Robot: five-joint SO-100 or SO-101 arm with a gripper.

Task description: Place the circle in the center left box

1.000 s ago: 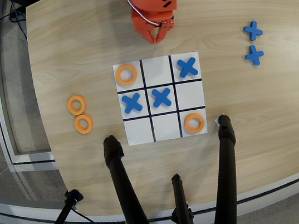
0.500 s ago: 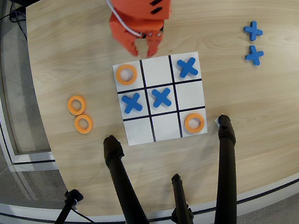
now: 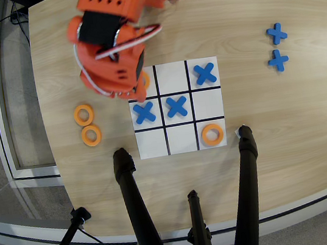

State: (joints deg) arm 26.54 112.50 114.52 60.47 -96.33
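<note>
Two loose orange circles [image 3: 83, 114] [image 3: 91, 135] lie on the wood left of the white 3x3 board [image 3: 181, 138] in the overhead view. Another orange ring [image 3: 213, 134] sits in the board's bottom right cell. A third ring [image 3: 145, 79] in the top left cell is mostly covered by the arm. Blue crosses fill the middle row's left [image 3: 144, 112] and middle [image 3: 176, 106] cells and the top right cell [image 3: 205, 74]. The center left box [image 3: 208, 101], the bare end cell of the middle row, is on the view's right. My orange gripper [image 3: 126, 93] hangs over the board's top left corner, its jaws partly visible at its lower edge.
Two spare blue crosses [image 3: 276, 33] [image 3: 278, 60] lie on the table far right of the board. Black stand legs [image 3: 130, 189] [image 3: 247, 165] rise from the near edge just below the board. The table's left edge [image 3: 44, 115] runs close to the loose rings.
The arm has swung from above the board's top middle toward the view's left and forward, now covering the top left cell and its ring. Nothing on the table has moved.
</note>
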